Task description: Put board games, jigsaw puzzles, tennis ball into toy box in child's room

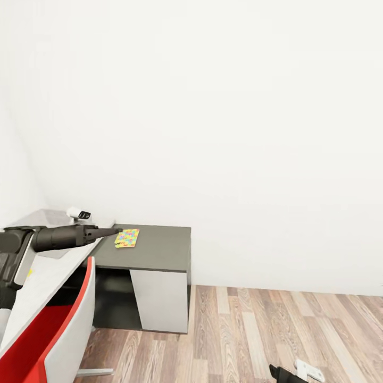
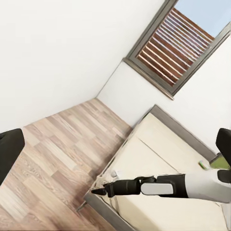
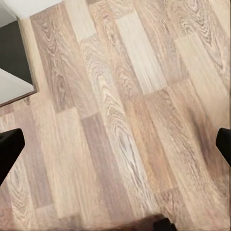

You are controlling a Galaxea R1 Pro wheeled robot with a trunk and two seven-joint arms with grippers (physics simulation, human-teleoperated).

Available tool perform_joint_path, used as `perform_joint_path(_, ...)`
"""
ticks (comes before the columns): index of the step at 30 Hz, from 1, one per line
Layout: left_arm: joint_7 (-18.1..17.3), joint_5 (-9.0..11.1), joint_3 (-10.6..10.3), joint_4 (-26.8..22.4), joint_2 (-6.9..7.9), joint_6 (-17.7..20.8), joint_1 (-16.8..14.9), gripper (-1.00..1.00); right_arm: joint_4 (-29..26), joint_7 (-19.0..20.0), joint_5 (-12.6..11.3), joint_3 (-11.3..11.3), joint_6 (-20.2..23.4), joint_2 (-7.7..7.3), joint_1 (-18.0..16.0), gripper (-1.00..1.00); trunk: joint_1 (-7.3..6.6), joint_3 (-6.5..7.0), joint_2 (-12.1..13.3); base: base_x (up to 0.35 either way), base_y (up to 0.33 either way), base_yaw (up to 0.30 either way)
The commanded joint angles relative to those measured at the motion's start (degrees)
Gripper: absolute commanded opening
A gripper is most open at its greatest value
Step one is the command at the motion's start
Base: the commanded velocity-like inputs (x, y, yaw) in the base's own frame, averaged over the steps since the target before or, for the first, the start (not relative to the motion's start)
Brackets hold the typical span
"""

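One jigsaw puzzle: it is lying flat on the dark grey cabinet, near that top's left end, at the middle left of the head view; its yellow, pink, blue and green pieces are facing up.
Table: its pale grey top is running from the cabinet down towards the lower left corner of the head view.
Cabinet recess: an open compartment is sitting left of the white door; it is too dark to tell what it is holding.
Left gripper: it is reaching in from the left edge of the head view, its tip hovering just beside the puzzle's left edge. In the left wrist view its fingers are standing wide apart at both side edges, grasping nothing.
Right gripper: it is hanging low over the wooden floor at the bottom edge of the head view. In the right wrist view its fingers are spread apart, released.
Chair: a red seat with a pale grey shell is standing at the lower left, partly under the table.
Bed: its beige mattress is showing in the left wrist view, below a slatted window.
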Motion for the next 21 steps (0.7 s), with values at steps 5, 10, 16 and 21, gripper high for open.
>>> perform_joint_path(5,0.6,-0.2,-0.2,1.8,-0.32,0.5,0.1,1.0,1.5,0.4,-0.4,-0.5,-0.4,0.07,0.0,1.0,0.03,-0.42,-0.1,0.0,0.0,-0.218)
perform_joint_path(10,0.8,-0.4,-0.2,3.9,-0.34,0.4,0.1,1.0,1.9,0.4,-0.4,-0.7,-0.6,0.05,0.0,1.0,0.03,-0.7,-0.1,0.0,0.0,-0.225)
perform_joint_path(16,1.8,-0.5,-0.3,7.0,-0.4,-0.2,0.2,1.0,1.9,0.4,-0.3,-0.7,-0.7,0.0,0.0,1.0,0.03,-1.03,-0.1,0.0,0.0,-0.216)
perform_joint_path(21,4.6,-1.0,-1.1,10.9,-1.15,-1.3,0.2,1.0,1.9,0.4,-0.2,-0.3,-2.8,-0.03,0.0,1.0,0.03,-1.15,-0.1,0.0,0.0,-0.075)
